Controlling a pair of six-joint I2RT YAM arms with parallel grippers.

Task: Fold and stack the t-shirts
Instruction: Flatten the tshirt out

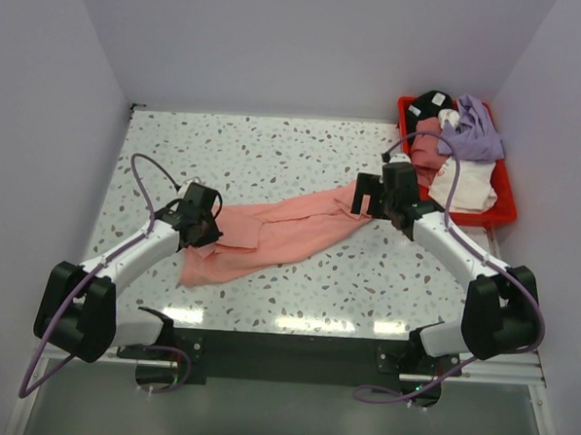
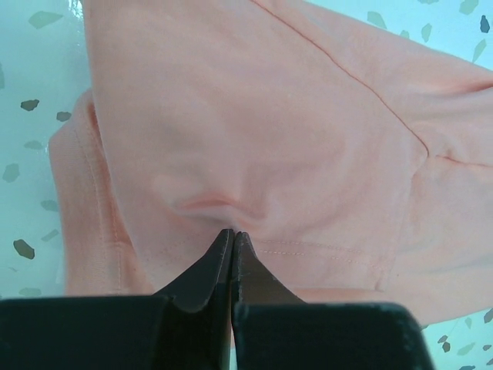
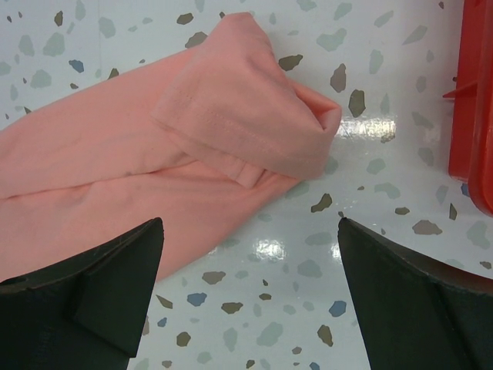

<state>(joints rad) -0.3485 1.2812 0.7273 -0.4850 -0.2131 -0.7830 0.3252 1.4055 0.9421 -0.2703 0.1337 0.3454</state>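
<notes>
A pink t-shirt point(image 1: 280, 232) lies stretched out in a long crumpled band across the middle of the speckled table point(image 1: 304, 150). My left gripper point(image 1: 209, 233) sits at the shirt's left end, and its jaws are shut on a puckered fold of the pink fabric point(image 2: 269, 116) near a stitched hem, as the left wrist view point(image 2: 233, 233) shows. My right gripper point(image 1: 366, 204) is open and empty, well above the table beside the shirt's right end. In the right wrist view point(image 3: 249, 221) a folded sleeve point(image 3: 254, 116) lies just ahead of it.
A red bin point(image 1: 510, 205) stands at the back right and holds a heap of clothes: a purple shirt point(image 1: 475, 130), a white one point(image 1: 468, 183), a dark red one point(image 1: 428, 152) and something black point(image 1: 433, 100). Its red wall point(image 3: 474, 116) lies close to the right gripper.
</notes>
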